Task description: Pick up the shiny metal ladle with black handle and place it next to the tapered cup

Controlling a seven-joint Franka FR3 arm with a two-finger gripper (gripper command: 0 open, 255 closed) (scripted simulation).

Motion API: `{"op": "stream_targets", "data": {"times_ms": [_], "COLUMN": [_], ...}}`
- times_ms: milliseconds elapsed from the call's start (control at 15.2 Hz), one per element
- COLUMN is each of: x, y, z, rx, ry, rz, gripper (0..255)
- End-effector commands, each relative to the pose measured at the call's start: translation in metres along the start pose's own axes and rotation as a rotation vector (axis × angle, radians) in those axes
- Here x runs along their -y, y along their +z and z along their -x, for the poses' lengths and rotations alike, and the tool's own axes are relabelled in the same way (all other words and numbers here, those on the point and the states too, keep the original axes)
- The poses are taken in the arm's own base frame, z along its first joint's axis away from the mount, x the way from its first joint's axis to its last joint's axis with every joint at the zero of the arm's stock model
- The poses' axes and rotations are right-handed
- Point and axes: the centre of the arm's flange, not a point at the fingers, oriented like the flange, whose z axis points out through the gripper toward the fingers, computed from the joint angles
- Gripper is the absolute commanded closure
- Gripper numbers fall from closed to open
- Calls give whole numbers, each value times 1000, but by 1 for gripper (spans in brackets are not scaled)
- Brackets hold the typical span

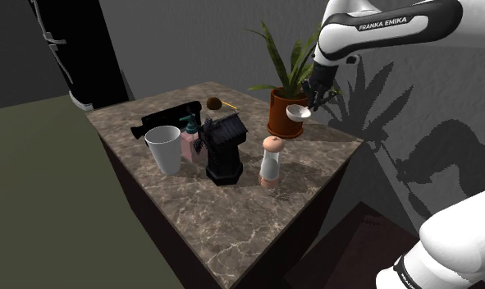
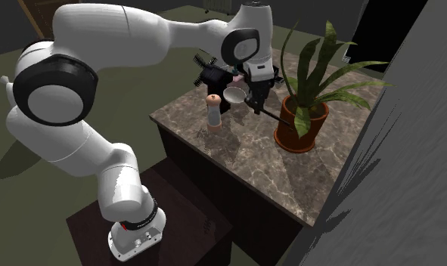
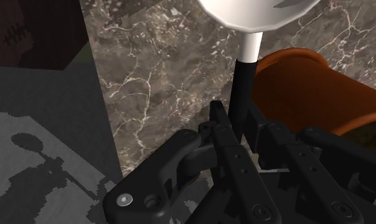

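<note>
The hand (image 1: 318, 97) hangs in the air just beside the plant pot (image 1: 283, 116), fingers closed on the ladle (image 1: 296, 111). The wrist view makes the grip plain: the thin black handle is pinched between the fingers, with the pale bowl out ahead over the marbled worktop (image 1: 224, 215). The shoulder view gives the wider layout. The ladle is clear of the worktop and well apart from the white tapered cup (image 1: 163, 149), which stands next to a pink soap bottle (image 1: 188, 141). A black model windmill and a mill (image 1: 271, 162) stand between cup and pot.
</note>
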Motion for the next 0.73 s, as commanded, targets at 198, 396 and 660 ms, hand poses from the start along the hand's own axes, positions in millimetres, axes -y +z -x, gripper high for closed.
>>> {"op": "stream_targets", "data": {"times_ms": [198, 396, 660], "x": [2, 5, 8], "y": [-16, -20, -26], "z": [25, 64, 117], "rx": [0, 0, 0], "ry": [0, 0, 0], "rz": [0, 0, 0], "gripper": [255, 255, 255]}}
